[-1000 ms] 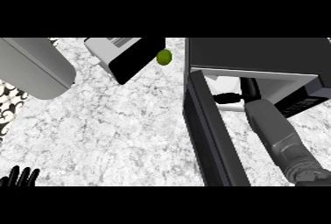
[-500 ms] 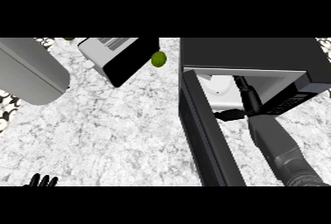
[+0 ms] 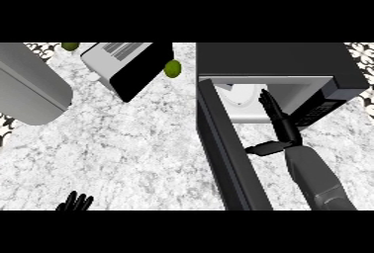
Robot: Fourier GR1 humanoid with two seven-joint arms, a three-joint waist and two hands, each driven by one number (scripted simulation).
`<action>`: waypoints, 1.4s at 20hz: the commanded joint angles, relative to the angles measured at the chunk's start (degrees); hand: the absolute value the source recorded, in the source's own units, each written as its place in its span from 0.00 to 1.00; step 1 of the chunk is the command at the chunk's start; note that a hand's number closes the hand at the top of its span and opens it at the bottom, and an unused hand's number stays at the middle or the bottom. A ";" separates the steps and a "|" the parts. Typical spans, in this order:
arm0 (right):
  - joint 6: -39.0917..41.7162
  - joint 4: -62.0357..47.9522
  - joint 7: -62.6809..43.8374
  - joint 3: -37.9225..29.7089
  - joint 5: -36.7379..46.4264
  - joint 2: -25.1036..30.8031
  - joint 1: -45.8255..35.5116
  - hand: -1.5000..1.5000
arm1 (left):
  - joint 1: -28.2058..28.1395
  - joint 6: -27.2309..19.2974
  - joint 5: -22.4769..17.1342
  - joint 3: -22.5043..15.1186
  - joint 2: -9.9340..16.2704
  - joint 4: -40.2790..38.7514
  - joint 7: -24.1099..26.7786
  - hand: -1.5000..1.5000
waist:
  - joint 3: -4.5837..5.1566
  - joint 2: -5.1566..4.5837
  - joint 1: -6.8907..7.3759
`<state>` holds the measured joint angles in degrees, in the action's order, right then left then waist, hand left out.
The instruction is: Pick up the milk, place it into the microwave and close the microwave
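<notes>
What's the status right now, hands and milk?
Right hand open, fingers inside the microwave. Milk white, in the cavity. Left hand moving right, lower edge. Door open, right hand blocking.

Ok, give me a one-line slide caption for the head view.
Right robot hand withdraws from the open microwave, leaving the milk inside; door open.

The black microwave stands at the counter's right rear, its door swung fully open toward the viewer, with the white milk partly visible inside the pale cavity.
</notes>
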<state>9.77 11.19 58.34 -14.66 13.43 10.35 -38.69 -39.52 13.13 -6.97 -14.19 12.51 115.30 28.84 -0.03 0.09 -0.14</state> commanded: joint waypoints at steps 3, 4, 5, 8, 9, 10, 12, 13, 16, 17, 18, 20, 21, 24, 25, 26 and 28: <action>10.32 5.40 5.50 0.87 -1.32 4.22 6.42 0.00 | 3.92 -1.00 6.76 -5.51 -0.53 -0.21 -3.97 0.00 | 0.03 0.19 -0.85; 8.44 7.14 6.38 1.42 -1.38 2.04 8.15 0.00 | 5.50 -1.28 7.29 -6.58 -1.38 -0.91 -4.93 0.00 | 0.05 0.25 -1.08; 11.01 7.97 6.93 1.48 -1.98 2.63 9.92 0.00 | 6.10 -1.99 9.53 -7.47 -2.32 -3.80 -2.74 1.00 | 0.08 0.38 -1.43; 17.43 9.81 6.34 -0.60 -5.88 5.94 11.80 0.00 | 9.38 -1.54 9.91 -6.69 -1.58 -3.90 -4.97 1.00 | 0.02 0.15 -1.53; 16.83 12.41 3.79 0.48 -6.01 4.28 12.91 0.00 | 9.36 -3.98 11.25 -9.09 -3.82 -1.16 -8.72 1.00 | 0.08 0.51 -2.10; 17.66 13.62 3.80 0.61 -6.54 4.66 12.83 0.00 | 14.31 -3.71 11.10 -7.50 -4.13 -4.14 -10.83 1.00 | 0.07 0.29 -2.55; 20.22 15.98 5.32 0.91 -7.91 5.49 16.58 1.00 | 14.31 -3.58 11.66 -8.27 -4.09 -3.27 -11.37 1.00 | 0.05 0.38 -2.32; 22.11 16.20 4.27 0.25 -9.05 8.09 17.29 1.00 | 16.41 -3.51 12.66 -9.42 -4.75 -4.54 -12.78 1.00 | 0.02 0.19 -2.24; 22.67 19.42 -0.38 -0.67 -12.49 8.88 16.80 0.00 | 18.64 -6.17 17.68 -12.65 -7.24 -7.41 -14.50 1.00 | 0.02 0.11 -1.24; 24.02 21.31 0.63 0.06 -12.79 9.32 20.27 0.00 | 19.39 -6.88 18.87 -13.57 -7.50 -3.86 -18.87 1.00 | 0.00 0.30 -1.90; 24.70 22.44 -1.89 -1.61 -15.37 10.55 19.17 0.00 | 21.76 -7.57 19.69 -13.73 -9.38 -8.54 -15.64 1.00 | 0.06 0.24 -1.90; 25.67 24.80 -5.07 -1.92 -17.60 11.47 19.60 0.00 | 26.43 -8.54 21.75 -13.45 -11.00 -10.72 -18.73 1.00 | 0.07 0.18 -1.90; 24.88 25.18 -4.74 -2.19 -18.29 11.44 19.70 0.00 | 31.50 -8.28 21.44 -13.44 -12.29 -15.50 -19.99 1.00 | 0.05 -0.06 -2.38; 27.02 27.84 -5.48 -2.78 -20.36 15.58 23.37 0.00 | 34.53 -9.05 21.77 -15.72 -12.40 -19.87 -19.15 1.00 | 0.04 -0.05 -1.45; 27.17 29.42 -7.53 -1.70 -20.69 14.71 22.83 0.00 | 39.10 -9.93 21.78 -15.09 -12.43 -22.94 -19.58 1.00 | 0.06 -0.09 -1.84; 24.17 29.46 -7.60 -1.46 -20.25 13.97 21.75 0.00 | 41.05 -13.60 20.87 -20.21 -12.44 -23.76 -22.30 1.00 | 0.02 -0.18 -1.31; 25.84 32.02 -8.38 -1.94 -21.98 16.29 22.72 0.00 | 45.63 -13.98 22.37 -18.38 -12.47 -28.21 -19.28 1.00 | 0.05 -0.15 -1.65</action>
<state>27.01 40.71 45.80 -15.89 -6.08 24.54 -16.84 -1.42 1.77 14.10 -30.85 0.68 93.95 8.89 -0.06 -0.04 -1.91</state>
